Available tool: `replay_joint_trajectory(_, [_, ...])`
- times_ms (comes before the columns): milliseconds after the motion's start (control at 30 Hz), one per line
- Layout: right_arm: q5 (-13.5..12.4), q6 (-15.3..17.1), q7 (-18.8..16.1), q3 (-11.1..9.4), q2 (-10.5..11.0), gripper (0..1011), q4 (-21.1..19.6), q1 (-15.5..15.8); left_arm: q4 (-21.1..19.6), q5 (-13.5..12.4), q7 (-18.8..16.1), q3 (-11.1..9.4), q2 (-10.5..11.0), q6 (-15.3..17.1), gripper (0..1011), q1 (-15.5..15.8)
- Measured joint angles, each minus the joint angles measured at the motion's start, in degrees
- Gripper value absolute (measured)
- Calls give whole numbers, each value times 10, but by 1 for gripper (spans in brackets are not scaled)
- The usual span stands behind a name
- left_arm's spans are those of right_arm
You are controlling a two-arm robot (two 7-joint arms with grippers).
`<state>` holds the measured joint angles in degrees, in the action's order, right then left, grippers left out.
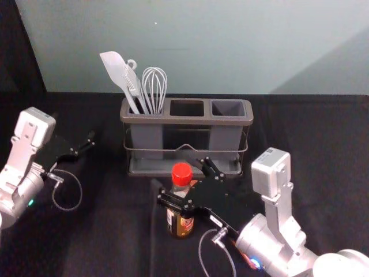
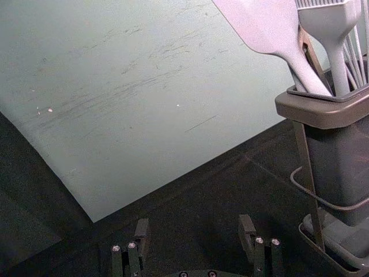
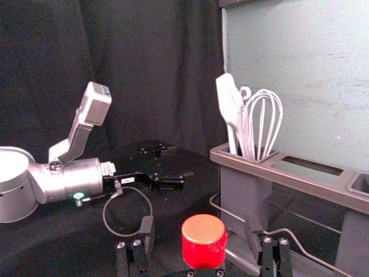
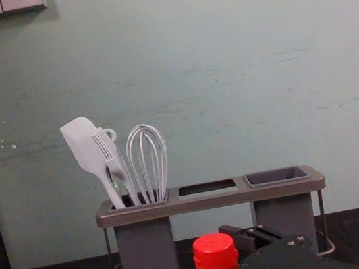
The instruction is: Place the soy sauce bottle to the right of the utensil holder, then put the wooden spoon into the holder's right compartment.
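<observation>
Grey holder (image 1: 184, 120) stands beyond bottle (image 1: 181, 173), loose within gaping right pincer (image 1: 183, 180); left pincer (image 1: 78, 133), leftward, gapes empty.

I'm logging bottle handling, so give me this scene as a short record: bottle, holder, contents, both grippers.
Bottle: soy sauce bottle, red cap, upright, in front of the holder
Holder: utensil holder, standing behind the bottle
Left compartment: spatula, brush, whisk
Right compartment: nothing sticks up from it
Right gripper: at the bottle, open, fingers on either side
Left gripper: open, left of the holder
</observation>
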<state>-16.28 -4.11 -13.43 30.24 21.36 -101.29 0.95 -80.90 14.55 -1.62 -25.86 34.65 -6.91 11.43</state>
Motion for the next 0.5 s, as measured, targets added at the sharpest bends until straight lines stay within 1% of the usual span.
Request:
replay_joint_trajectory(100, [5, 0, -2, -1, -5, 995, 3, -1, 0, 0, 0, 0, 0, 0, 1000, 0])
replay_joint_trajectory(167, [8, -1, -3, -4, -9, 964, 3, 2, 0, 0, 0, 0, 0, 0, 1000, 0])
replay_joint_trajectory(200, [9, -1, -3, -5, -10, 927, 3, 3, 0, 0, 0, 0, 0, 0, 1000, 0])
replay_joint_trajectory(300, [13, -1, -3, -9, -13, 883, 1, 7, 0, 0, 0, 0, 0, 0, 1000, 0])
replay_joint_trajectory(367, [15, -1, -4, -11, -15, 812, 0, 9, 0, 0, 0, 0, 0, 0, 1000, 0])
replay_joint_trajectory(400, [16, -1, -5, -12, -15, 792, -1, 10, 0, 0, 0, 0, 0, 0, 1000, 0])
replay_joint_trajectory(433, [17, -1, -5, -13, -17, 735, -1, 12, 0, 0, 0, 0, 0, 0, 1000, 0])
replay_joint_trajectory(467, [18, -1, -6, -15, -17, 720, -2, 13, 0, 0, 0, 0, 0, 0, 1000, 0])
replay_joint_trajectory(500, [19, 0, -7, -16, -18, 681, -4, 15, 0, 0, 0, 0, 0, 0, 1000, 0])
